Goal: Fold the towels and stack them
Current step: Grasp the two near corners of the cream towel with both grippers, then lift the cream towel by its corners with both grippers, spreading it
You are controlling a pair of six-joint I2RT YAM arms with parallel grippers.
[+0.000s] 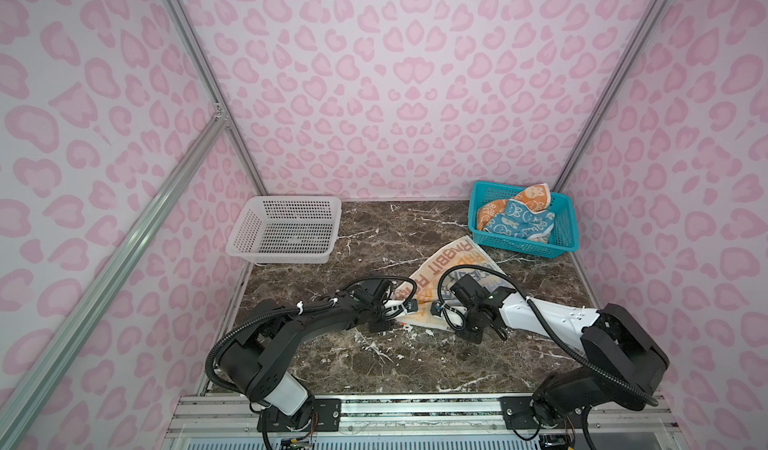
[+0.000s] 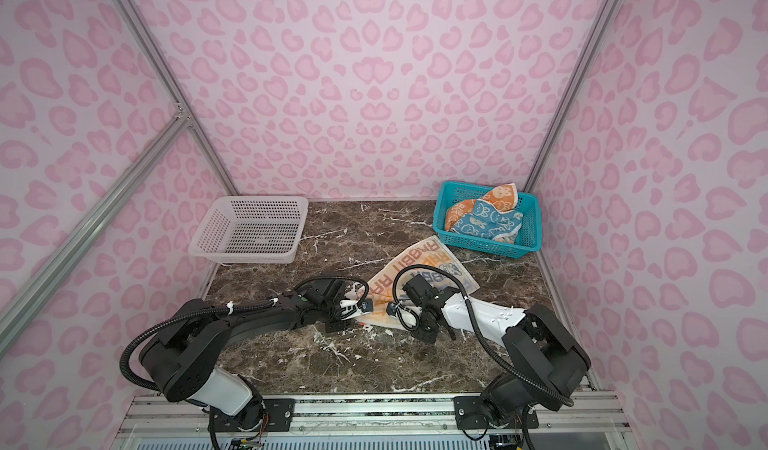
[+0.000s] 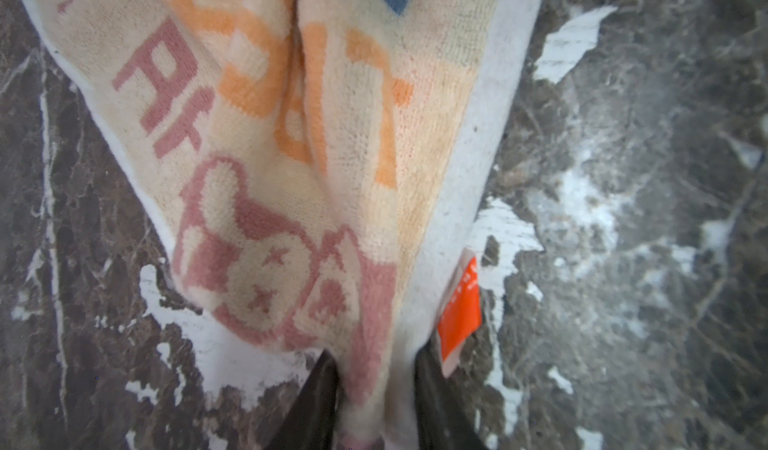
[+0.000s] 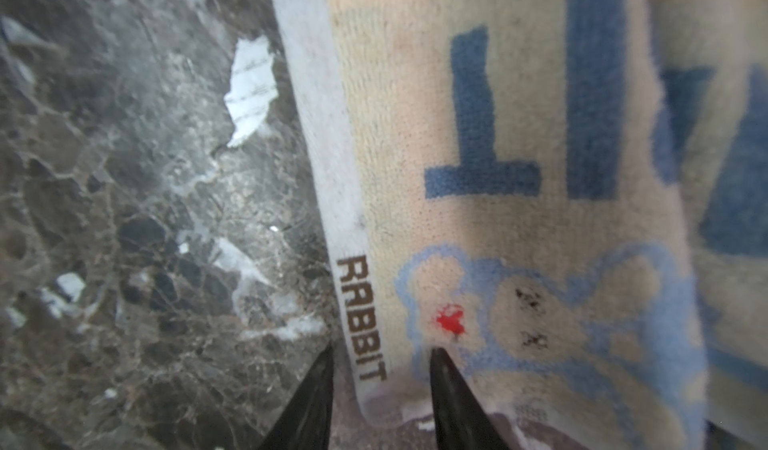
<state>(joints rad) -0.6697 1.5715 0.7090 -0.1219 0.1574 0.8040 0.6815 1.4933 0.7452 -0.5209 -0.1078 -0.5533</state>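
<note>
The cream towel (image 1: 453,260) (image 2: 415,260) with "RABBIT" lettering lies spread on the marble table, right of centre. My left gripper (image 1: 411,307) (image 3: 374,369) is closing on its near left corner, and the cloth (image 3: 291,136) bunches between the dark fingers beside an orange tag (image 3: 459,310). My right gripper (image 1: 436,308) (image 4: 380,354) stands open astride the other near corner (image 4: 519,219); one finger is over the marble and one over the cloth. The blue towel (image 1: 519,223) and the orange towel (image 1: 536,196) lie crumpled in the teal basket (image 1: 515,246).
A white basket (image 1: 282,256) stands at the back left of the table with nothing in it. The teal basket (image 2: 482,250) sits in the back right corner, close to the cream towel's far tip. Pink patterned walls enclose the marble table (image 1: 374,356) on three sides.
</note>
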